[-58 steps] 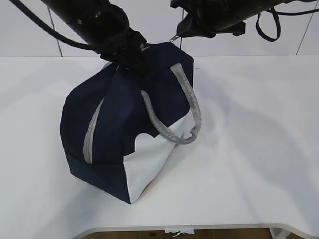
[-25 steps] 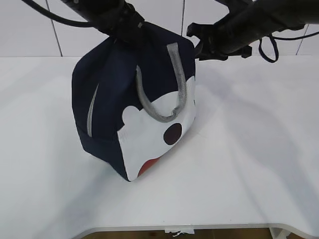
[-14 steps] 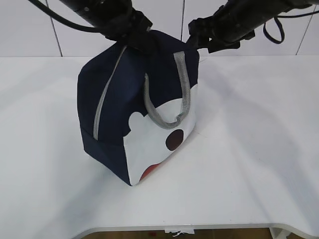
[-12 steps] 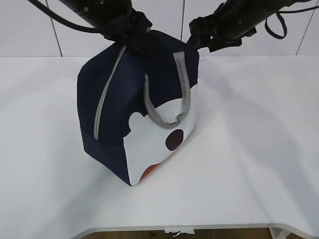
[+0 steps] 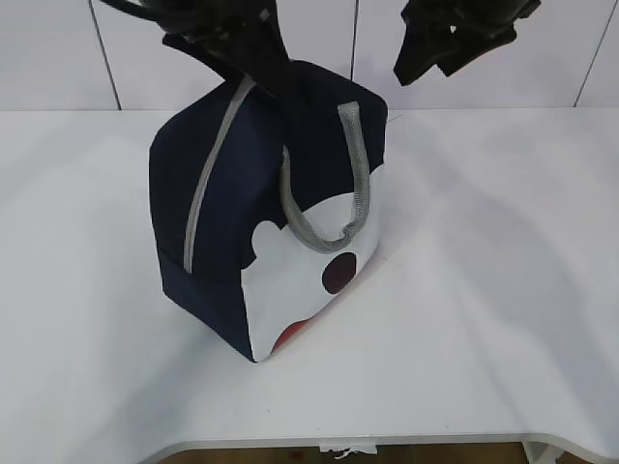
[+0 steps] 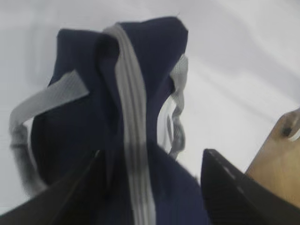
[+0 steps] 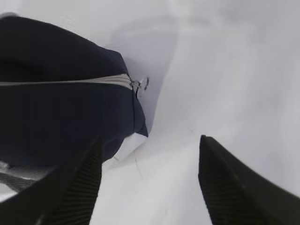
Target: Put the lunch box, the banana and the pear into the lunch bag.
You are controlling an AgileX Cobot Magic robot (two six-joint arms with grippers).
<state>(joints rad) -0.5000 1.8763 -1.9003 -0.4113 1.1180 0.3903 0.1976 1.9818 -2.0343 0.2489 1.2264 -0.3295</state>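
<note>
The navy lunch bag [image 5: 271, 213] stands upright on the white table [image 5: 484, 309], its grey zipper [image 5: 206, 184] shut and a grey handle [image 5: 360, 174] hanging over the white panel with the dark dot. My left gripper [image 5: 253, 70] is at the bag's top ridge; in the left wrist view [image 6: 152, 154] its fingers are spread wide, with the bag [image 6: 140, 84] and zipper between them. My right gripper [image 5: 427, 64] is open and empty in the air, right of the bag's top. The right wrist view [image 7: 150, 140] shows the bag's end [image 7: 61, 117] and zipper pull [image 7: 139, 85]. The lunch box, banana and pear are out of view.
A white tiled wall [image 5: 77, 48] runs behind the table. The table's front edge [image 5: 387, 443] curves near the bottom of the exterior view. A wooden piece [image 6: 281, 159] shows at the right of the left wrist view.
The bag has turned and been set upright. The right gripper has moved sideways away from the bag's top corner. The left gripper has lifted slightly at the top ridge.
</note>
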